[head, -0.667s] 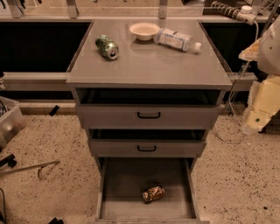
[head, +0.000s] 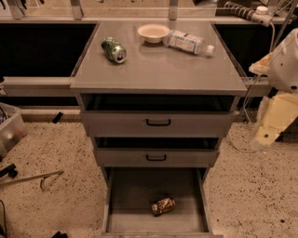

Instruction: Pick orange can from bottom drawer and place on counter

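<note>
Looked like robotics lab or workshop: speckled terrazzo floor [head: 56, 153], grey metal drawer cabinet [head: 158, 124], power strip [head: 240, 11] behind tabletop [head: 158, 69], stray hardware [head: 32, 178] and plastic bin [head: 10, 130] on floor, robot's tool [head: 267, 130] hung at right beside cabinet.

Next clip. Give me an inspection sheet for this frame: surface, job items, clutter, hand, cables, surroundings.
Surface: flat grey counter on top of the drawer cabinet.
Job's things: mottled orange-brown can lying on its side in the open grey bottom drawer.
Clutter: green can on its side, cream bowl and clear plastic bottle lying down, all on the counter.
Hand: cream-coloured hand right of the cabinet, level with the upper drawers, far from the can.
Cables: white coiled cable behind the counter, top right.
Surroundings: speckled floor; clear plastic bin at left.
</note>
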Motion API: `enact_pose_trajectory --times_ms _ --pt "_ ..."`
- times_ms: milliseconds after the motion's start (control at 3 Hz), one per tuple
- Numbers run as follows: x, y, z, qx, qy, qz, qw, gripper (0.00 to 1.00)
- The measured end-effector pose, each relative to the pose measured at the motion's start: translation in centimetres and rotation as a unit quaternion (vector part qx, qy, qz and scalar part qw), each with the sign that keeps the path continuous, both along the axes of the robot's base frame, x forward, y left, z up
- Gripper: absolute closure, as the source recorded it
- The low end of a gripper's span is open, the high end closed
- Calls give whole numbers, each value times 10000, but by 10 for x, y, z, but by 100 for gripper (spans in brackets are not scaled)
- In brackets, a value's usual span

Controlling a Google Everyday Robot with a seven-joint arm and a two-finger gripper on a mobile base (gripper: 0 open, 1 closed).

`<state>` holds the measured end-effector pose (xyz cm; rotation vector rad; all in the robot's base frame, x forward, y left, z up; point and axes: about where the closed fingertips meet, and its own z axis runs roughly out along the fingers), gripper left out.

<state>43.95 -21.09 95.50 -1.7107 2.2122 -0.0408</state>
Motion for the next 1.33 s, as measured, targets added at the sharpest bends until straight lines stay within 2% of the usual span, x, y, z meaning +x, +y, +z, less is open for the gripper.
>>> enact_pose_trajectory --times_ms 333,667,1000,1333 --pt "-1 17 -52 391 86 19 9992 0" --pt "0 41 -131 862 67 26 9962 0" --pt "0 41 -131 863 67 26 9962 0" --pt "3 45 -161 994 2 -42 9950 0"
